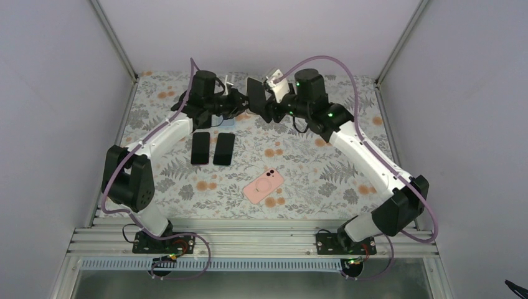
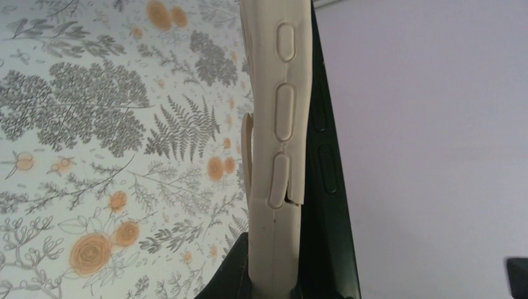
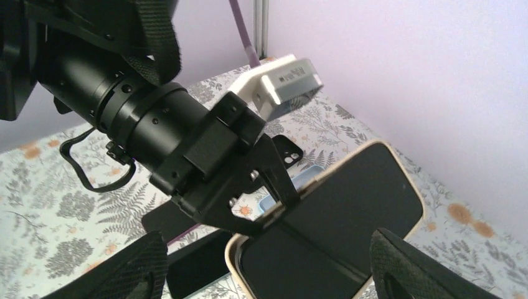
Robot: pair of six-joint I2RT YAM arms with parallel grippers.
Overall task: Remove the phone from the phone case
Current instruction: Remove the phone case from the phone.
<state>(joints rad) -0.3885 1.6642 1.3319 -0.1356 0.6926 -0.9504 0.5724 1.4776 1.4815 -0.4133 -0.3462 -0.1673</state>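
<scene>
The phone (image 1: 254, 93) stands on edge above the back of the table, dark screen (image 3: 348, 205) framed by a cream phone case (image 2: 277, 156). In the left wrist view the case's side lip stands off the phone's black edge (image 2: 324, 180), showing its buttons. My left gripper (image 1: 240, 107) (image 2: 277, 283) is shut on the lower end of the case and phone. My right gripper (image 1: 269, 109) (image 3: 268, 249) is open, one finger (image 3: 118, 268) to the left and the other finger (image 3: 423, 268) to the right of the phone, neither touching it.
Two black phones (image 1: 200, 147) (image 1: 224, 148) lie side by side left of centre. A pink phone case (image 1: 263, 185) lies nearer the front. A light blue item (image 1: 227, 123) sits under the left gripper. Grey walls close in behind and at both sides.
</scene>
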